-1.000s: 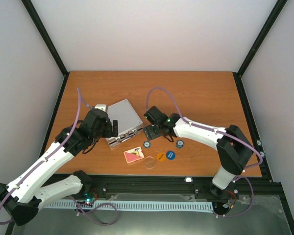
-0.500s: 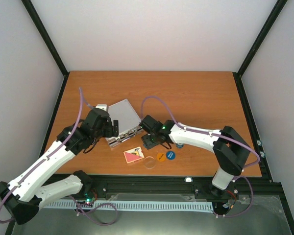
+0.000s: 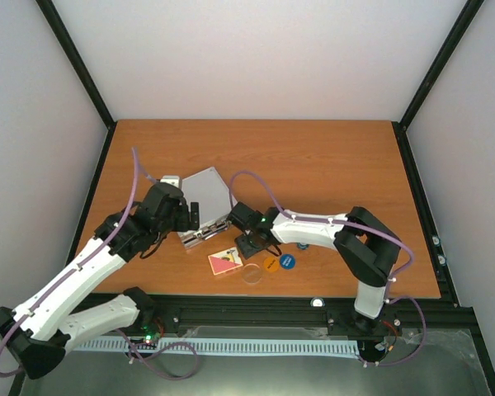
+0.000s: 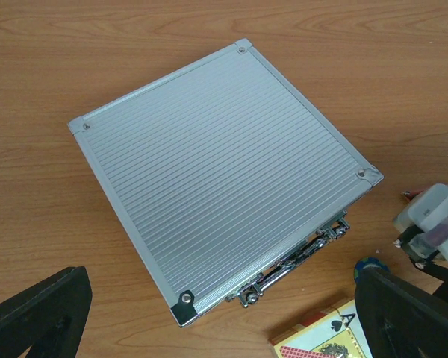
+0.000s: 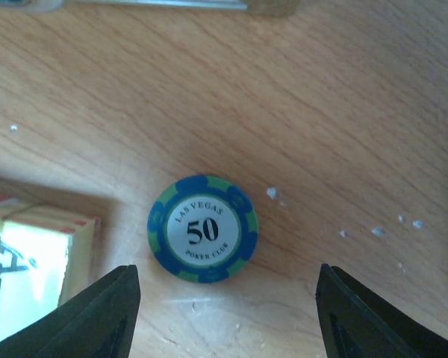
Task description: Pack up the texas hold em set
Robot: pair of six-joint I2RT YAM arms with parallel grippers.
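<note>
Case (image 4: 224, 171) – left of centre in the top view, shut, flat on the table (image 3: 330, 165). Likely stiff metal with a ribbed lid and the heaviest item; probably best taken at the latch edge. It sits diamond-wise, latches facing the lower right of the left wrist view, roughly square so no clear long axis. Left gripper (image 4: 216, 302) is spread wide, hanging over that latch edge. Card deck (image 3: 224, 262) is just below the case, a light box. Chip (image 5: 202, 229) – centre of the right wrist view, flat, face up, beside the deck. Thin, hard, likely slippery; pinch across the rim. Right gripper (image 5: 228, 306) is spread, straddling it, not touching.
</note>
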